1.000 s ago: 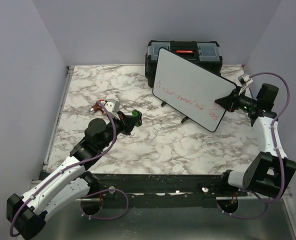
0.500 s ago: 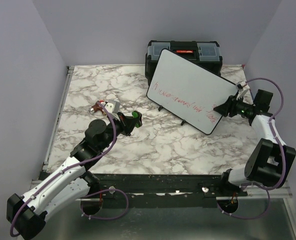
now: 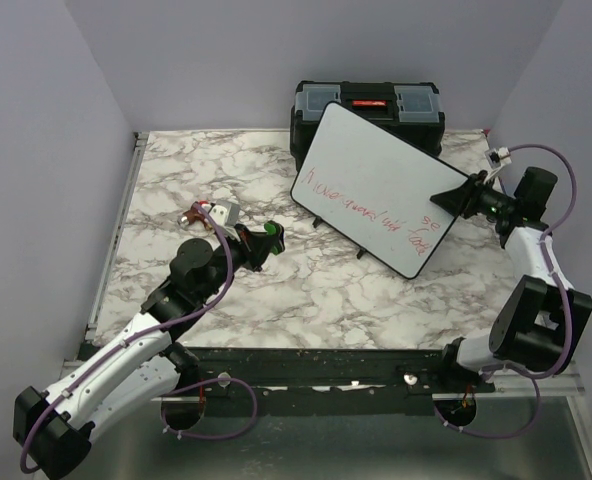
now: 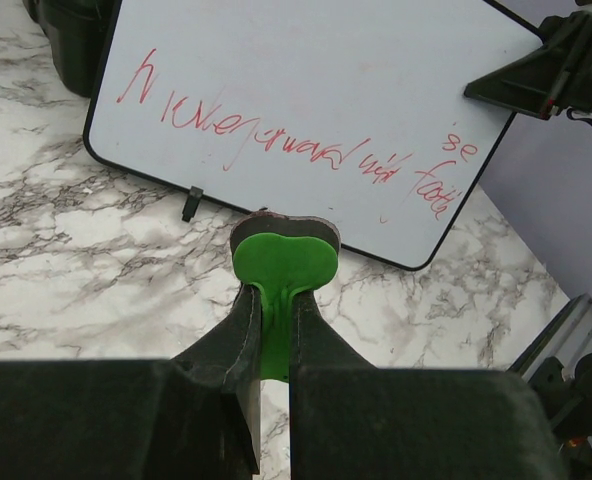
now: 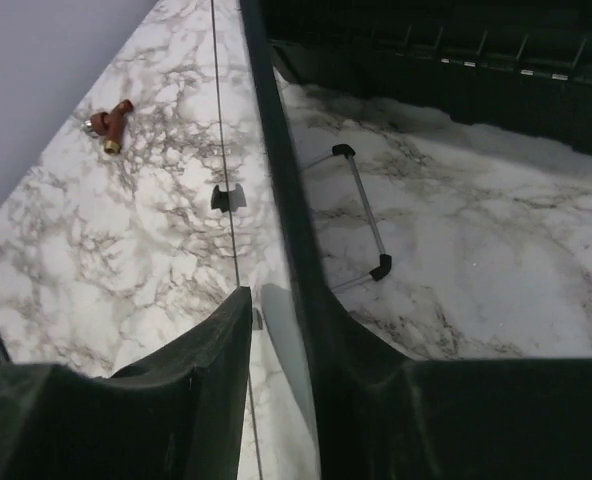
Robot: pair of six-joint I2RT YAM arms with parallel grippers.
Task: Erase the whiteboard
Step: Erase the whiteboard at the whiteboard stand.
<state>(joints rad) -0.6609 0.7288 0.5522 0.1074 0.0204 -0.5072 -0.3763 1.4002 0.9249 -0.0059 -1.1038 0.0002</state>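
Observation:
The whiteboard [image 3: 376, 180] stands tilted at the back right of the table, with red handwriting along its lower part [image 4: 306, 90]. My right gripper [image 3: 444, 198] is open and straddles the board's right edge [image 5: 276, 150], one finger in front of its face and one behind; a thin gap shows beside the front finger [image 5: 216, 350]. Left of centre, my left gripper [image 3: 264, 238] is shut on a green eraser [image 4: 283, 262], high over the marble and short of the board's lower edge.
A black toolbox [image 3: 368, 100] with a red latch stands right behind the board. A red and brass fitting [image 3: 189, 214] lies left of my left gripper. The board's wire stand [image 5: 361, 215] rests on the marble behind it.
My right gripper has opened and slid over the board's right edge. The board has shifted slightly to the left. The left arm and the eraser have not moved.

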